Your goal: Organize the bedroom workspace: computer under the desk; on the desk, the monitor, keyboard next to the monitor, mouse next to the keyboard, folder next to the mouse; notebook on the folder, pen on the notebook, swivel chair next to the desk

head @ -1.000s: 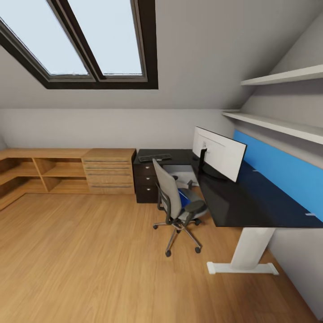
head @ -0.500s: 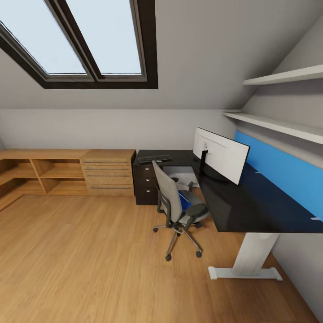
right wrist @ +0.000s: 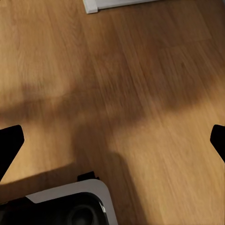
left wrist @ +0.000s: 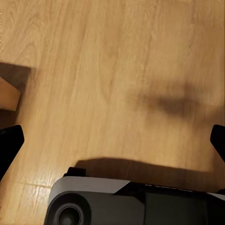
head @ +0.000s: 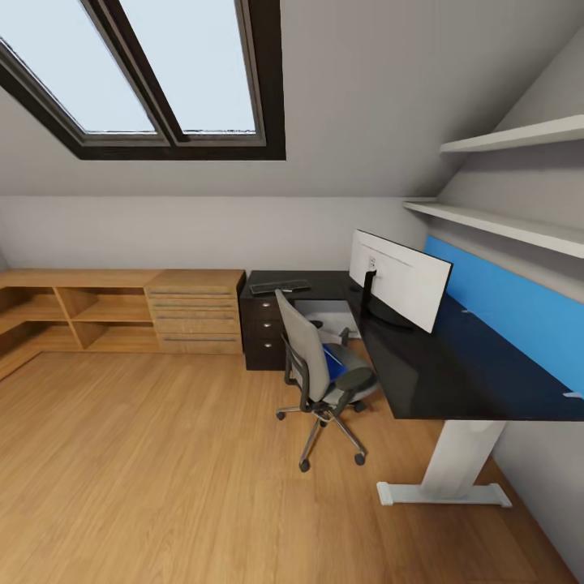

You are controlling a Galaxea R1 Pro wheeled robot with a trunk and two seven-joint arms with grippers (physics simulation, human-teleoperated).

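From the head camera I see the black L-shaped desk (head: 454,373) running along the right wall and turning toward the far corner, with its drawer stack (head: 261,328) at the far end beside a light wooden drawer unit (head: 195,318). The monitor (head: 401,280) stands upright on the desk, back toward me, in front of a long blue wall panel (head: 519,320). The keyboard (head: 280,286) lies on the far wing of the desk, above the drawers and well apart from the monitor's base. The swivel chair (head: 320,377) sits just beside the desk's inner edge, its back turned to me, and the blue folder (head: 333,357) lies on its seat. Under the far wing I make out a pale grey box, probably the computer (head: 324,312), partly hidden by the chair. My left gripper (left wrist: 112,140) hangs over bare wooden floor (head: 162,470) with its fingertips (left wrist: 10,140) spread to the frame's edges, holding and touching nothing. My right gripper (right wrist: 112,138) is likewise spread wide over the floor, empty, with the desk's white foot (right wrist: 117,4) near it.
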